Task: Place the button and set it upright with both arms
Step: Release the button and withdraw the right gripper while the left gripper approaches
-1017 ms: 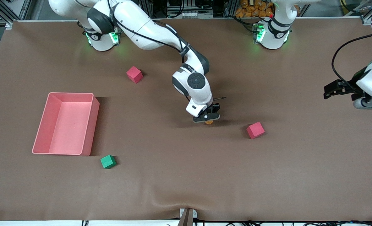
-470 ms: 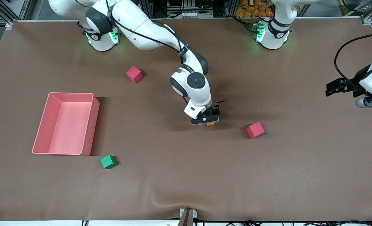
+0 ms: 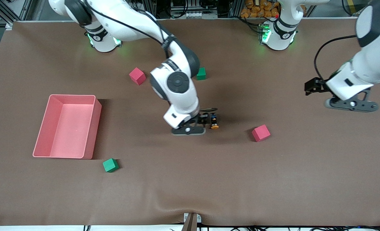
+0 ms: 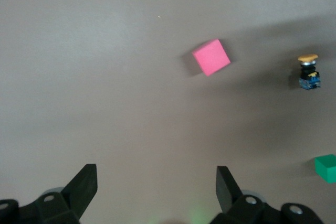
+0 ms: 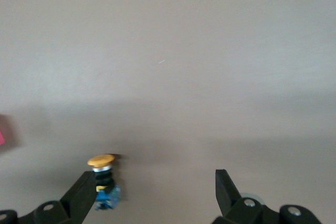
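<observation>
Hiding part of the button (image 5: pixel 105 182), right fingers (image 5: pixel 81 195) spread wide; left fingers (image 4: pixel 84 184) too.

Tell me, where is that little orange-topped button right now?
The button sits mid-table, free, just beside the right hand, with a red cube toward the left arm's end.

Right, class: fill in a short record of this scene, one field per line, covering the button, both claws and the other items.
button: on the table, lying on its side, free
right claw: open, beside the button
left claw: open, over bare table at the left arm's end
cubes: two red, two green
bin: pink, nothing in it
</observation>
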